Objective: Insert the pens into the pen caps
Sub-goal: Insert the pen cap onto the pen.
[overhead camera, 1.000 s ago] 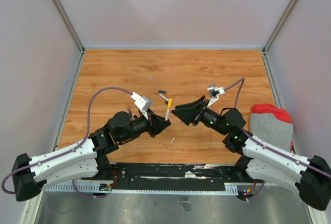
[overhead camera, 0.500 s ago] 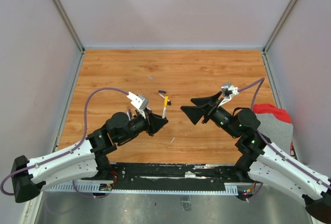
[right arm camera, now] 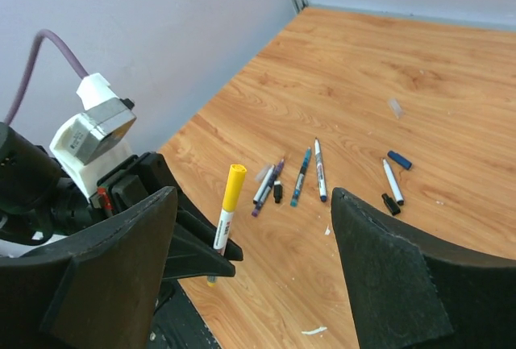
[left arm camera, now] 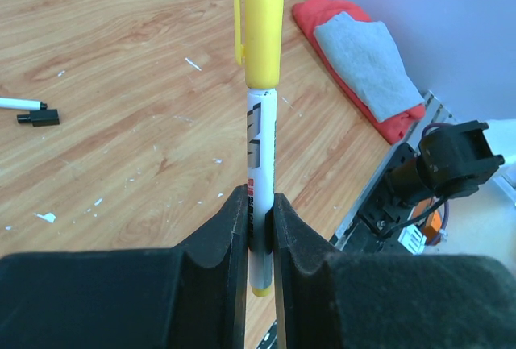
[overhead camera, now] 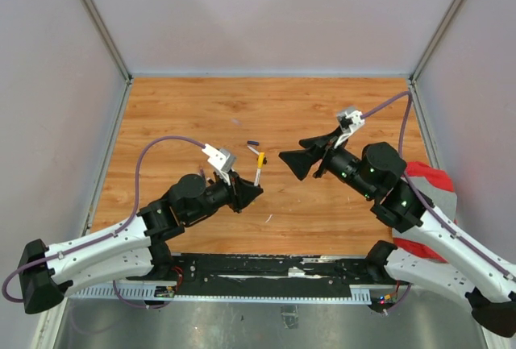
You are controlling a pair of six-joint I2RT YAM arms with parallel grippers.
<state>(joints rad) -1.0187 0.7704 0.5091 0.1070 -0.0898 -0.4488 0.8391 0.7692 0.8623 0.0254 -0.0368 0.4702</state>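
Pen [left arm camera: 260, 135], yellow-capped, stands clamped in left claw [left arm camera: 256, 204].

Left end effector [left arm camera: 258, 208] clamped shut, right end effector [right arm camera: 251, 197] spread wide

Right gripper [right arm camera: 252, 194]: fingers [right arm camera: 113, 260] spread wide. Through the gap, left gripper [right arm camera: 211, 256] pinches a white pen [right arm camera: 223, 232] upright, yellow cap [right arm camera: 234, 184] on top. Farther out on the bench [right arm camera: 419, 67], a few loose pens [right arm camera: 302, 176] cluster with a black cap [right arm camera: 277, 193]. Right of them lies a short white pen [right arm camera: 392, 180], with a second black cap [right arm camera: 390, 204] and a dark blue cap [right arm camera: 399, 159] just beside it.
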